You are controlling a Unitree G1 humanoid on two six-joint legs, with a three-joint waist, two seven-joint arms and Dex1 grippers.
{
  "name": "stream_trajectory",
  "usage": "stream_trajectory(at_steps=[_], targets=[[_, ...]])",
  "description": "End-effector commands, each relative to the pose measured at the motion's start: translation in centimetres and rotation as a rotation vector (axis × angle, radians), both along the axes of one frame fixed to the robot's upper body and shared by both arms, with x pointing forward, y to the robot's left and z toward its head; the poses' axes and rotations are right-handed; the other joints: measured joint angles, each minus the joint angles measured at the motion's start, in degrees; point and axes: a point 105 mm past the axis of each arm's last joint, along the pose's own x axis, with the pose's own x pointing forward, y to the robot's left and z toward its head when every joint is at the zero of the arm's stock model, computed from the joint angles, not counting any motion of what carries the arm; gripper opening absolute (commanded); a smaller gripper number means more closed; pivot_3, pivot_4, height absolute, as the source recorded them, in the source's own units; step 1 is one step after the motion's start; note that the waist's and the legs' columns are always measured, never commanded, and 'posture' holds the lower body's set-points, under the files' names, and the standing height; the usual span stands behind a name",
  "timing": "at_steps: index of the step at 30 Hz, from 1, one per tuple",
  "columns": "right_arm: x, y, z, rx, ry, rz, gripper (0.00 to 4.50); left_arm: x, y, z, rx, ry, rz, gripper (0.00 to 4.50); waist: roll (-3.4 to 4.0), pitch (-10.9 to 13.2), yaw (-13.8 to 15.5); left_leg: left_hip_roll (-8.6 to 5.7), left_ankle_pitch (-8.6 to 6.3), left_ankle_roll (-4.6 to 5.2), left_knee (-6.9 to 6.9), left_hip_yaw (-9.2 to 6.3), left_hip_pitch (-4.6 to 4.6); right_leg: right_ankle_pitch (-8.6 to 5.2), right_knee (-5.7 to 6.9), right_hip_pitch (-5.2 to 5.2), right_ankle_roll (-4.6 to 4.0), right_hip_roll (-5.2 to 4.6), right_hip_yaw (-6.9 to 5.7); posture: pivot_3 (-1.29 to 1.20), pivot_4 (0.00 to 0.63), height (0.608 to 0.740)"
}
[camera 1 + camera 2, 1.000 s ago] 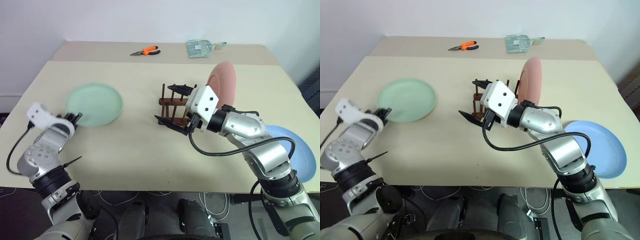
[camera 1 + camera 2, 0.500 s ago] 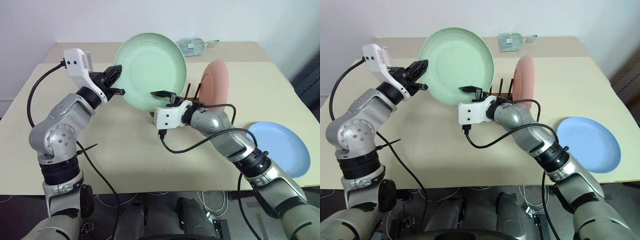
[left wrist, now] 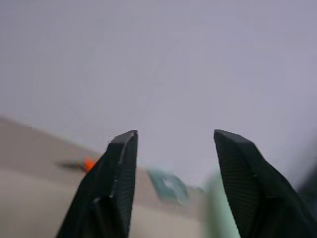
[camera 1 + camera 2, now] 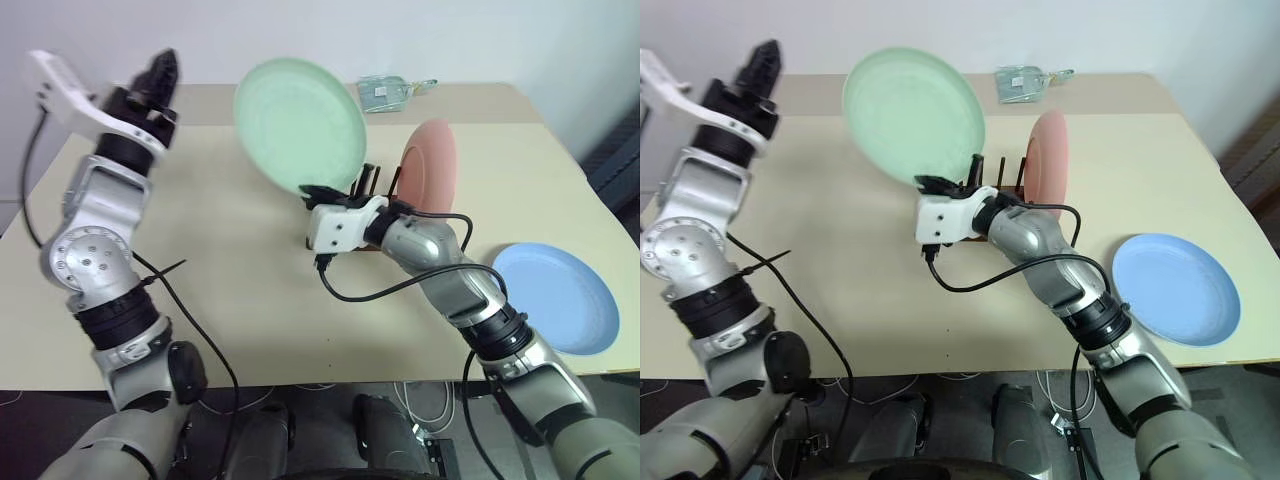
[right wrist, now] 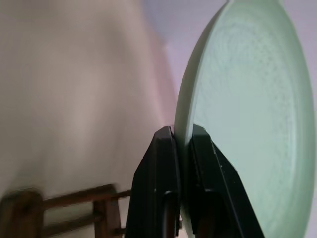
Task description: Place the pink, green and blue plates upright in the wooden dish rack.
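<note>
Beige tabletop against a plain white wall. Right gripper is pinched shut on the lower rim of the round pale green plate, one black finger on each face of the rim; the plate stands nearly on edge in the air, its lower edge just above the near end of the small dark brown wooden dish rack. Round pink plate stands upright in the rack's far end, behind the right forearm, apart from the green one. Round blue plate lies flat on the table near the right edge, well apart from the rack. Left gripper is raised high over the table's far left corner, pointing up and forward toward the wall, fingers spread with clear air between them, holding nothing, well apart from the green plate. Left wrist view catches a blurred orange-handled tool on the far strip of table. Clear plastic scoop with a handle lies at the far edge of the table, beyond the green plate.
</note>
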Motion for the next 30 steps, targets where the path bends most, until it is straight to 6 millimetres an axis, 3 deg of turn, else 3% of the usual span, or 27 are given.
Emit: stream_trajectory(at_steps=[1,3,6,11,16,23,26,30], targets=[[-2.3,-1.4,4.8,0.407,0.124,0.124,0.00,0.4,0.4,-3.4,0.288,0.054,0.085,2.54,0.05,0.01,0.14,0.00,0.00,0.01,-0.03,0.00,0.00,0.00,0.01,-0.01,-0.01,0.02,0.03,0.00,0.150,0.740],[-2.7,-2.5,5.7,0.622,0.277,0.176,0.00,0.2,-1.1,-6.2,0.458,0.091,0.029,2.54,0.05,0.00,0.35,0.00,-0.11,0.19,0.02,-0.01,-0.05,0.01,0.00,-0.01,-0.02,0.02,0.04,0.00,0.150,0.740],[-3.0,-4.0,6.2,0.861,0.437,0.202,0.00,-1.0,-3.7,-10.2,0.548,0.139,-0.137,2.54,0.05,0.03,0.84,-0.04,-0.14,0.25,0.08,-0.11,-0.13,0.04,-0.02,0.04,-0.08,0.00,0.02,0.00,0.150,0.740],[-3.0,-5.4,5.9,1.025,0.579,0.177,0.00,-4.2,-7.4,-14.5,0.649,0.196,-0.422,2.54,0.26,0.14,0.44,0.01,-0.14,0.25,0.03,-0.16,-0.11,-0.03,-0.07,-0.01,-0.32,0.02,0.00,0.00,0.150,0.740],[-2.7,-6.1,5.0,1.041,0.642,0.137,0.00,-6.0,-9.1,-15.7,0.655,0.230,-0.579,2.54,0.56,0.18,0.22,0.06,-0.14,0.25,-0.05,-0.05,-0.11,-0.06,0.01,-0.14,-0.37,0.04,0.02,0.00,0.150,0.740],[-2.1,-6.4,3.4,1.041,0.764,0.120,0.00,-6.1,-9.7,-15.7,0.652,0.233,-0.596,2.54,0.56,0.17,0.28,0.05,-0.14,0.26,-0.01,-0.05,-0.11,-0.06,0.01,-0.10,-0.35,0.04,0.02,0.00,0.150,0.740],[-1.5,-6.9,3.3,1.027,0.759,0.090,1.10,-6.2,-10.0,-15.8,0.654,0.235,-0.607,2.60,0.54,0.17,0.30,0.05,-0.14,0.26,0.00,-0.05,-0.11,-0.05,0.00,-0.07,-0.31,0.04,0.02,0.00,0.150,0.740],[-1.3,-7.6,4.6,0.941,0.623,0.048,3.05,-6.3,-10.2,-15.8,0.660,0.237,-0.616,2.60,0.57,0.18,0.32,0.05,-0.14,0.26,0.01,-0.03,-0.12,-0.06,0.00,-0.08,-0.32,0.04,0.01,0.00,0.150,0.740]])
